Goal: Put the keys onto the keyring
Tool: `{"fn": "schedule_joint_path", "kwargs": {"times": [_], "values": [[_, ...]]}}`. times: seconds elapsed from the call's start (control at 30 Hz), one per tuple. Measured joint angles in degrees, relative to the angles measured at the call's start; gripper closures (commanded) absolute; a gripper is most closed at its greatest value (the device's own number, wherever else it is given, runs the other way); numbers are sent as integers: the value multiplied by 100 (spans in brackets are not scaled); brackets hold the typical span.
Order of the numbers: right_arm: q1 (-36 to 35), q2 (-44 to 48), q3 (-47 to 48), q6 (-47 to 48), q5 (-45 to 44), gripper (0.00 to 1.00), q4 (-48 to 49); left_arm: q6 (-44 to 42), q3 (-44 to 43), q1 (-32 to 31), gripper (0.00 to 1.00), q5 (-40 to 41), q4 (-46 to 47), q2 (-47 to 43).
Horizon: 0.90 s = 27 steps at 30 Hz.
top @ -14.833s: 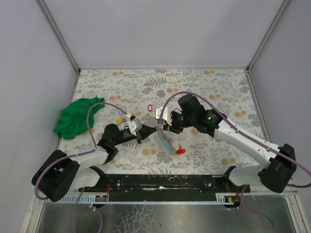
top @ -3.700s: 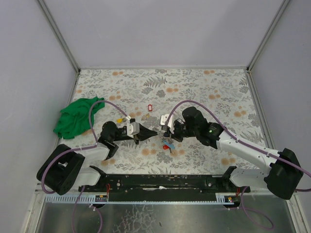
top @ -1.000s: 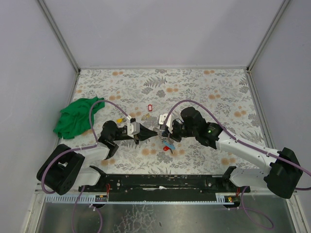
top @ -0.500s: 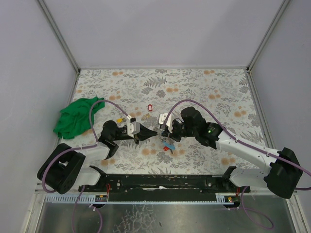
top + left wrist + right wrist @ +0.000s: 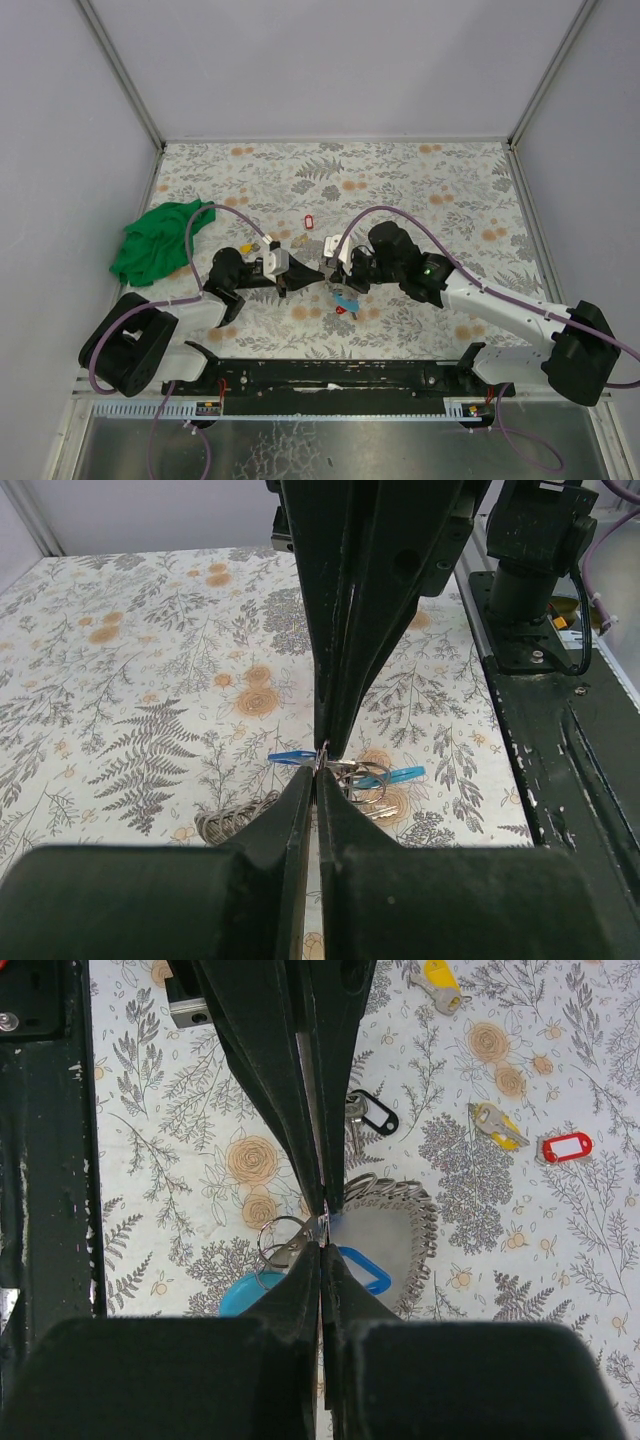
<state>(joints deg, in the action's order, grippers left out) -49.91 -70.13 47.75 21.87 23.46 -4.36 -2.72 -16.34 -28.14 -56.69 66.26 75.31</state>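
Step in hand, I judge: threading a key onto the silver wire keyring (image 5: pixel 281 1236); not yet done. L gripper (image 5: pixel 317 778) & R gripper (image 5: pixel 320 1250) are both clenched, tips nose to nose at frame centre on a small metal bit at the ring's rim. Ring wire or key blade, can't tell.

Two blue oblong plastic-tagged keys (image 5: pixel 291 758) sit at the ring, centre of L wrist view, seemingly lifted off the floral table (image 5: pixel 120 680). Long axes near level: one tag pts frame-left, the other frame-right.

Next move prob needs L gripper to let go and re-grip. Black-tagged key (image 5: pixel 368 1115) & red tag (image 5: pixel 566 1147) lie loose in the upper half of R wrist view.
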Motion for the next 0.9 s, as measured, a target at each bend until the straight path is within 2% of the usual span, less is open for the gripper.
{"fn": "schedule_joint_path", "kwargs": {"times": [0.67,0.9], "values": [[-190,-9,0,474,-501,100,-9,507,-269,-76,100,619,-815,-186],[-243,2,-48,658,-715,100,66,844,-264,-181,100,1167,-977,-407]]}}
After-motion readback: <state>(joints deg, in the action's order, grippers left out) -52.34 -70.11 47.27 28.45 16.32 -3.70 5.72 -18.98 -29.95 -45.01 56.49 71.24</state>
